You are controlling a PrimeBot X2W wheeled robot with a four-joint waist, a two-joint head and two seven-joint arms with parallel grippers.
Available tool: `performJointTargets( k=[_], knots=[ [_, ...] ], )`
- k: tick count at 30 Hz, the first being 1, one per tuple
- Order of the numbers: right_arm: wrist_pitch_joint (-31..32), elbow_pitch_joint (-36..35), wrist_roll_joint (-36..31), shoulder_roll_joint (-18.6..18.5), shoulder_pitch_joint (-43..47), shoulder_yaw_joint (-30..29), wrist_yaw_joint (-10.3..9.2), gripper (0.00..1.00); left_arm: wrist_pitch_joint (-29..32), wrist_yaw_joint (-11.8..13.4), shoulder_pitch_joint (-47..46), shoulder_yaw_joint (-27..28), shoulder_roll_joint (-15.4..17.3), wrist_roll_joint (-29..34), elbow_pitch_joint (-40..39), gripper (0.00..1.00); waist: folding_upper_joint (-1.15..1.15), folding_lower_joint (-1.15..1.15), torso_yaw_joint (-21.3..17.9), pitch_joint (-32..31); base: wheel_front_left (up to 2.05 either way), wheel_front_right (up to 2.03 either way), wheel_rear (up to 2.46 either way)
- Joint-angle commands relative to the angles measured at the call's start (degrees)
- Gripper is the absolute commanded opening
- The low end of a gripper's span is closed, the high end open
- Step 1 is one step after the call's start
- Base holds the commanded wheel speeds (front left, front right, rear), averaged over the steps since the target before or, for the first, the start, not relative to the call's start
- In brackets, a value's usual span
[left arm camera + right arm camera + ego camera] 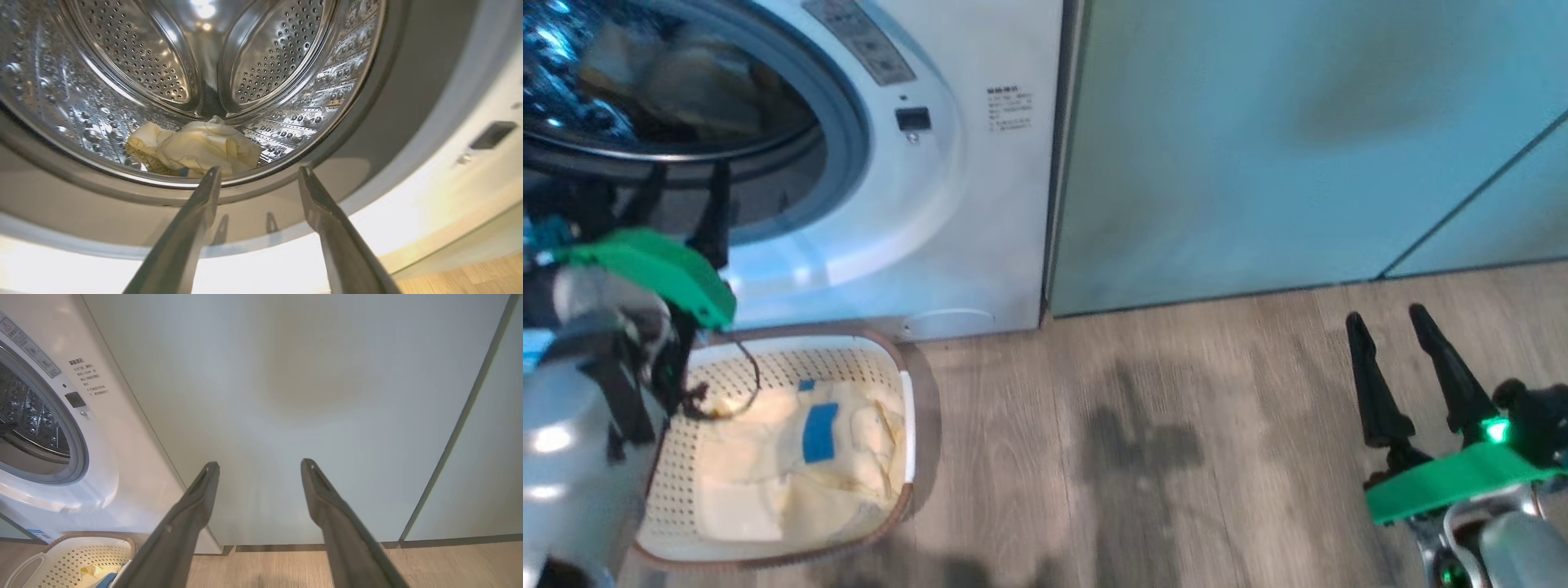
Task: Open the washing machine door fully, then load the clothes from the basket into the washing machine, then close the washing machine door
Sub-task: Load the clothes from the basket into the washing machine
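From the head, our left gripper (689, 170) hangs spread at the mouth of the washing machine (980, 204). Below it the basket (907, 408) holds more clothes (768, 465), so we judge loading partly done and the door closing left. Our right gripper (1386, 317) waits spread, well apart. From the left wrist, one yellow garment (196, 147) lies in the drum (122, 61) just ahead of the empty tips. The right wrist faces a cabinet door (306, 375), that gripper likewise parted.

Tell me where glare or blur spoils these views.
Head view: soft overall, glare on the washing machine. Left wrist view: white front blown out beneath the left gripper, drum sharp with hotspots. Right wrist view: crisp, brownish reflection on the cabinet.
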Motion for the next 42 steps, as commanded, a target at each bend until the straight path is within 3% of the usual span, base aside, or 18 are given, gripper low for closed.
performJointTargets(
  k=[1,18,42],
  knots=[
    [-0.38,-1.48,-0.43,-0.9,0.73,0.46,0.01,1.0,-0.51,0.32,1.29,3.45,1.88,1.04,-3.7,1.0,-0.01,0.01,1.3,-2.77,0.0,0.0,0.0],
    [-0.38,-0.94,-0.68,-1.27,6.98,-1.75,0.01,1.0,-0.52,0.36,26.03,16.22,-5.98,6.5,-19.8,1.0,-0.01,0.01,3.9,-11.56,0.0,0.0,0.0],
    [-0.38,-1.32,-1.26,-0.65,8.79,-2.74,0.01,1.0,-0.52,-0.03,35.97,21.29,-10.57,12.43,-27.1,1.0,-0.01,0.01,4.35,-14.44,0.0,0.0,0.0]
  ],
)
